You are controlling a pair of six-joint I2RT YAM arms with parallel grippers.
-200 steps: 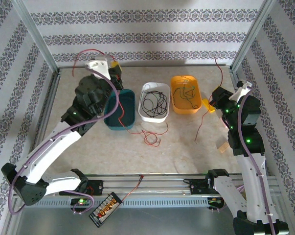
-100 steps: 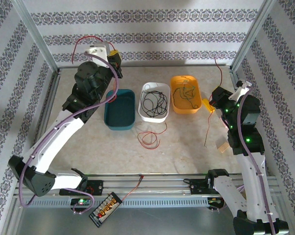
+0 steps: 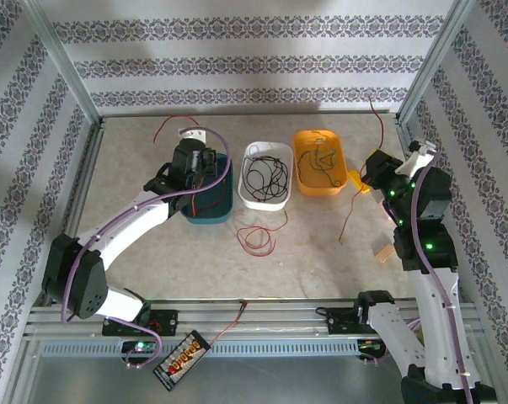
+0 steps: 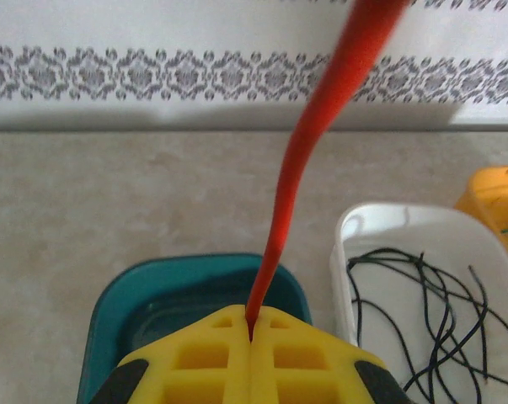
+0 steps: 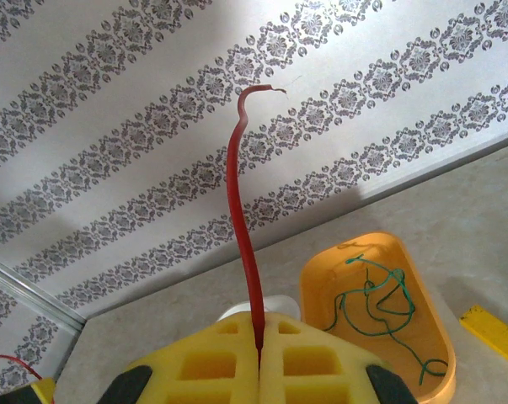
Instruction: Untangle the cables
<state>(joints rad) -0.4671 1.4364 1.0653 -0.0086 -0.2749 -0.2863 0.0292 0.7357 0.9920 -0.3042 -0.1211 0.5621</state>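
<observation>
left fingers (image 4: 205,358) pressed together, pinching red cable (image 4: 300,160) above teal tray (image 4: 110,311) | right fingers (image 5: 211,362) pressed together, pinching second red cable (image 5: 241,210) beside orange tray (image 5: 443,337) holding green cable (image 5: 376,299) | black cables (image 4: 422,295) coiled in white tray (image 4: 355,227) | red loop (image 3: 255,238) lying on table (image 3: 321,252)

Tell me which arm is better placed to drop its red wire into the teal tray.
Left. The left gripper, shut on one red wire, hangs over the teal tray; the right gripper, shut on the other red wire, sits beyond the orange tray.
</observation>
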